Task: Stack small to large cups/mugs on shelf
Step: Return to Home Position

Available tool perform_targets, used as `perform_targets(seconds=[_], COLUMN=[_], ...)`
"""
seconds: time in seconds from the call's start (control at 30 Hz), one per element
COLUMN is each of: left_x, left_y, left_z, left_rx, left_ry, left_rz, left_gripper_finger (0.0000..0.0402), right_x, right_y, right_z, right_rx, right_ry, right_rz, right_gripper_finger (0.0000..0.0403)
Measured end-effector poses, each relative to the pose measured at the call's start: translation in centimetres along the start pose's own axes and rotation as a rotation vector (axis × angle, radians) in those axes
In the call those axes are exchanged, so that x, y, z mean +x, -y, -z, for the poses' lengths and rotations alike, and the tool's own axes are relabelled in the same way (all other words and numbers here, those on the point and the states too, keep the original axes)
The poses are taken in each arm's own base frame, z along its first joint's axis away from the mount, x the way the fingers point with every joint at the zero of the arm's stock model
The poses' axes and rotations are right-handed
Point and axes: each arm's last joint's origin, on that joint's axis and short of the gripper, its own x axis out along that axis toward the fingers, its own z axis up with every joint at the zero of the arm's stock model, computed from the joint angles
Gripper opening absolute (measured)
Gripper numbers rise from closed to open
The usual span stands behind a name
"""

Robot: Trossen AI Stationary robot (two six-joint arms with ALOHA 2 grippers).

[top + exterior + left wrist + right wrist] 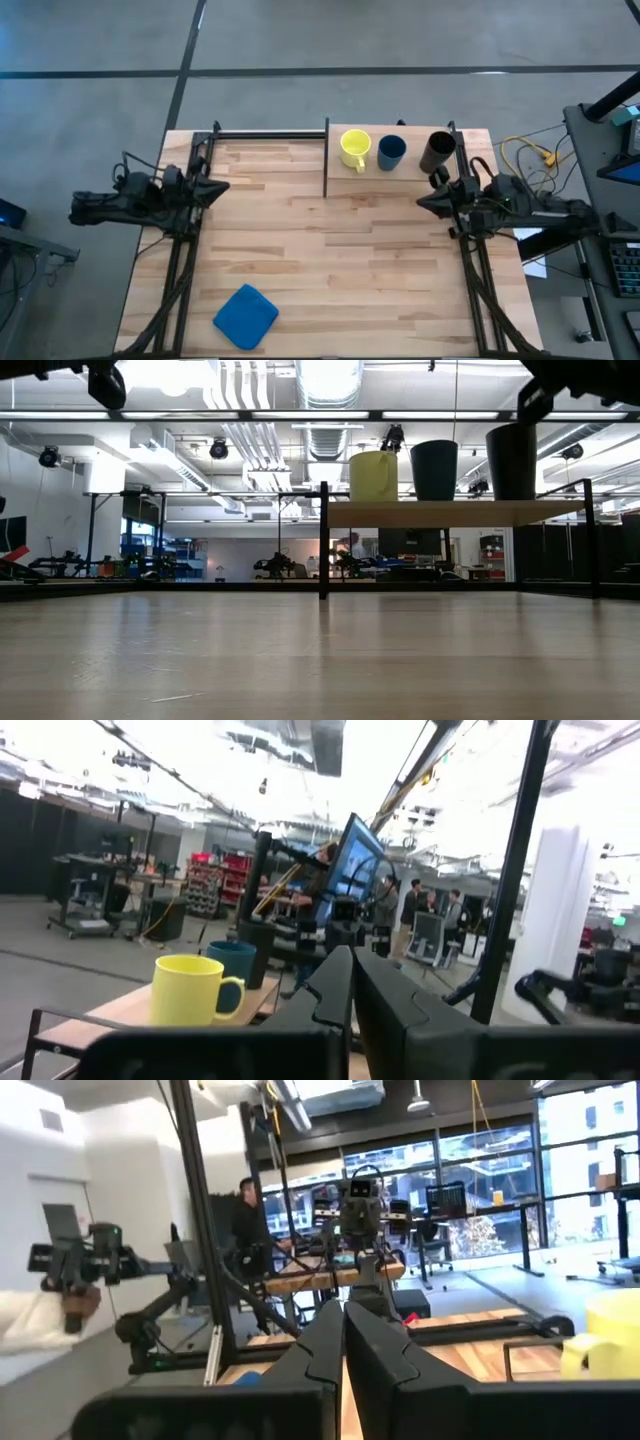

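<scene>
A yellow mug [355, 149] with a handle, a dark blue cup [391, 152] and a taller black cup [438, 152] stand side by side, each on its base, on the light wooden shelf [400, 184] at the table's far right. In the low view they stand in the same order: yellow mug [373, 475], blue cup [434, 469], black cup [511, 460]. My left gripper [222, 187] is shut and empty at the table's left side. My right gripper [423, 203] is shut and empty beside the shelf's near edge. The left wrist view shows the yellow mug [190, 988] and blue cup [236, 960].
A flat blue square cloth [246, 315] lies near the table's near edge, left of centre. A dark rail [268, 134] runs along the far edge left of the shelf. Cables and equipment lie off the table's right side. People show in the room beyond.
</scene>
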Motion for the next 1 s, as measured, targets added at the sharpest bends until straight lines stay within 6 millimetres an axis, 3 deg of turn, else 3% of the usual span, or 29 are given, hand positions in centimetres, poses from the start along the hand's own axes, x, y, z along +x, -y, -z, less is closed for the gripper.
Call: perform_targets(seconds=[0.3, 0.57, 0.73, 1.0], left_x=[-1.3, -1.7, -1.7, -1.8], left_y=[-0.7, -1.4, -1.6, -1.6], left_z=[3.2, 6.7, 8.4, 8.4], left_rx=[-0.059, -0.137, -0.144, -0.144], left_ry=[0.025, 0.030, 0.065, 0.064], left_rz=[0.004, -0.003, 0.008, 0.014], left_gripper_finger=[0.0000, 0.0000, 0.0000, 0.0000], right_x=[-2.5, -2.5, -2.7, -2.5], right_y=[-0.3, 0.0, -0.1, 0.2], right_z=[0.2, 1.6, 1.5, 2.8], right_rx=[-0.023, 0.108, 0.097, 0.120], right_ry=[0.129, -0.116, -0.071, -0.080], right_rz=[0.006, 0.070, 0.060, 0.057], right_gripper_finger=[0.0008, 0.0008, 0.0008, 0.0008])
